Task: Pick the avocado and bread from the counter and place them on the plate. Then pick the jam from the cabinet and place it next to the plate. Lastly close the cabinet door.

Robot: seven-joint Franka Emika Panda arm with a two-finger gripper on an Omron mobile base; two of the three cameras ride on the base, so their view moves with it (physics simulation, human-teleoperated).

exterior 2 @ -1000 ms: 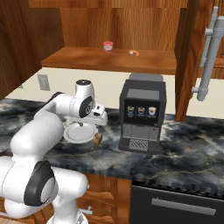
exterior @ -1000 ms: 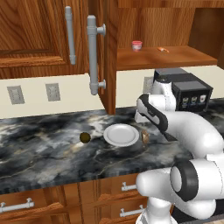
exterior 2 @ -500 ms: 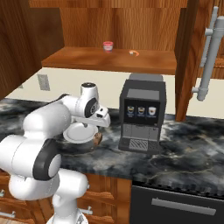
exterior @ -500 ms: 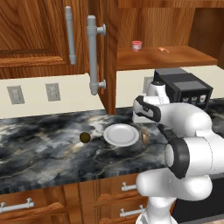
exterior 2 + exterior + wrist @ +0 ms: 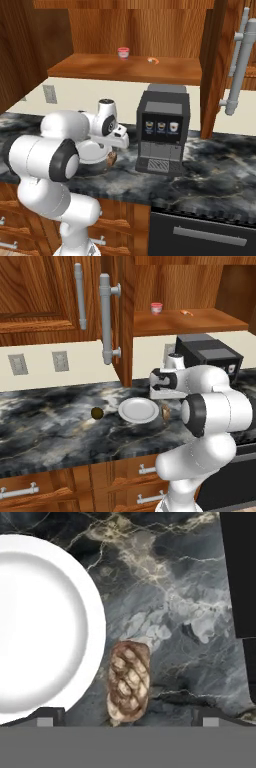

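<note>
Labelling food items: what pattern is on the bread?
Brown braided crust on the bread, clearest in hand view.

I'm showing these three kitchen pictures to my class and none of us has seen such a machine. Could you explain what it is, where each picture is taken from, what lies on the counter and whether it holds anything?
It is a white robot arm on a mobile base in a rendered kitchen. Two pictures come from cameras behind the arm, left and right; the third looks down from the hand. On the dark marble counter lie a white plate, a dark round avocado to one side of it, and a bread just beside its other rim, not on it. A coffee machine stands nearby. A jam sits in the open cabinet. The gripper hangs open over the bread, holding nothing.
</note>
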